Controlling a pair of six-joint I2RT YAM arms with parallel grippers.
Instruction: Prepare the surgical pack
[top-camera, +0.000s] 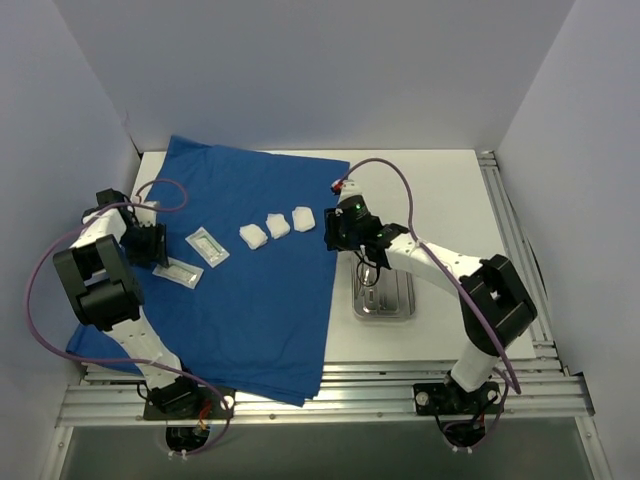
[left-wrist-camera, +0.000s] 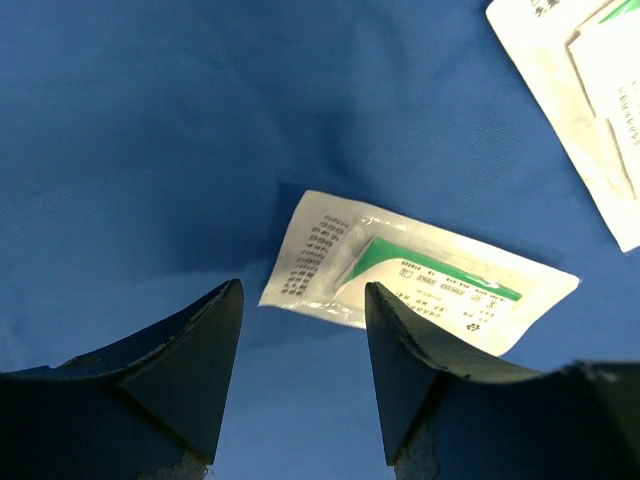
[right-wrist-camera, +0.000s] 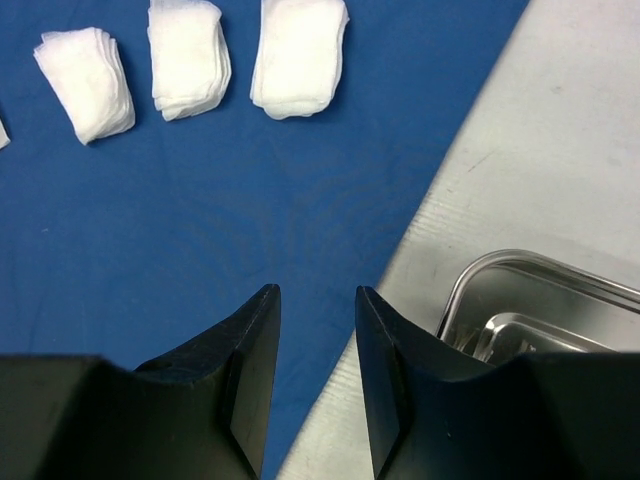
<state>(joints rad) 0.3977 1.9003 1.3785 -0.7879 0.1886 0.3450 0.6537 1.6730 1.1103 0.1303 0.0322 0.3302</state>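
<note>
The royal-blue cloth (top-camera: 255, 300) of the surgical pack lies spread flat over the left half of the table. Three white gauze pads (top-camera: 278, 226) (right-wrist-camera: 187, 55) sit in a row on it. Two flat packets (top-camera: 208, 247) (top-camera: 180, 271) lie further left. My left gripper (top-camera: 152, 246) (left-wrist-camera: 303, 292) hovers open just short of the green-striped packet (left-wrist-camera: 420, 275), nothing between its fingers. My right gripper (top-camera: 335, 232) (right-wrist-camera: 318, 292) is open and empty over the cloth's right edge. The steel tray (top-camera: 383, 300) (right-wrist-camera: 545, 285) stands on bare table right of the cloth, with thin metal instruments (top-camera: 372, 285) inside.
White walls enclose the table at the back and on both sides. A metal rail (top-camera: 320, 395) runs along the near edge by the arm bases. A purple cable (top-camera: 395, 185) loops above the right arm. The second packet (left-wrist-camera: 590, 90) shows at the left wrist view's upper right.
</note>
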